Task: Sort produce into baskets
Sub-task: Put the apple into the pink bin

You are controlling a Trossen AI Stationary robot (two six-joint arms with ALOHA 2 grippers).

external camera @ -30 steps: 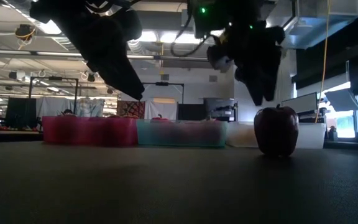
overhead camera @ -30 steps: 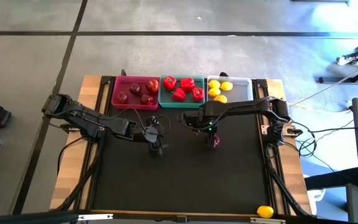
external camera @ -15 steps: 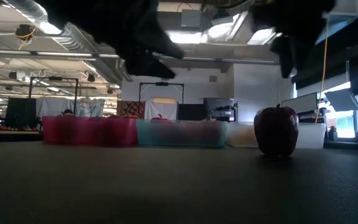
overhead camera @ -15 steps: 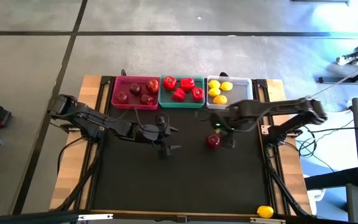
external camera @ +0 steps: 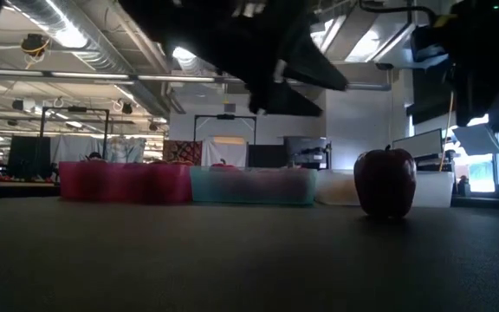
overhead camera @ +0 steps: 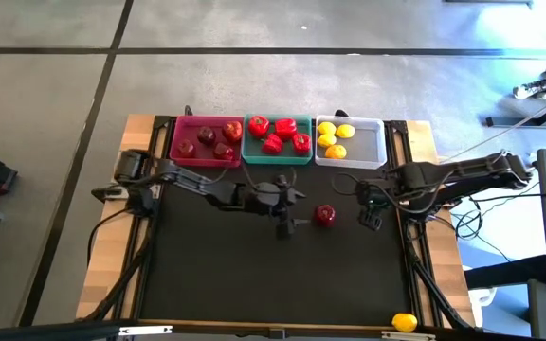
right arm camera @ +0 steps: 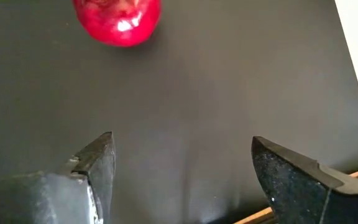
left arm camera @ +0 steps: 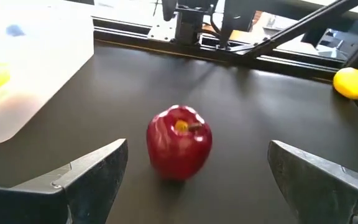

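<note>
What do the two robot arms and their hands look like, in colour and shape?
Both arms are dark and slim, built of jointed segments with black cables along them. The left hand has two dark grey wedge-shaped fingers. The right hand has the same kind, with a rough, speckled finger surface.

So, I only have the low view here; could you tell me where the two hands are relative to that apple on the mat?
Observer: They flank it. The left hand is on the apple's left, and the right hand is on its right.
Operator: Thanks. Is either one holding anything?
Observer: No, both are open and empty. The left wrist view shows the apple upright ahead of the fingers, untouched.
Operator: Is any other produce outside the baskets?
Observer: Yes, one lemon lies at the table edge opposite the baskets, on the right arm's side.
</note>
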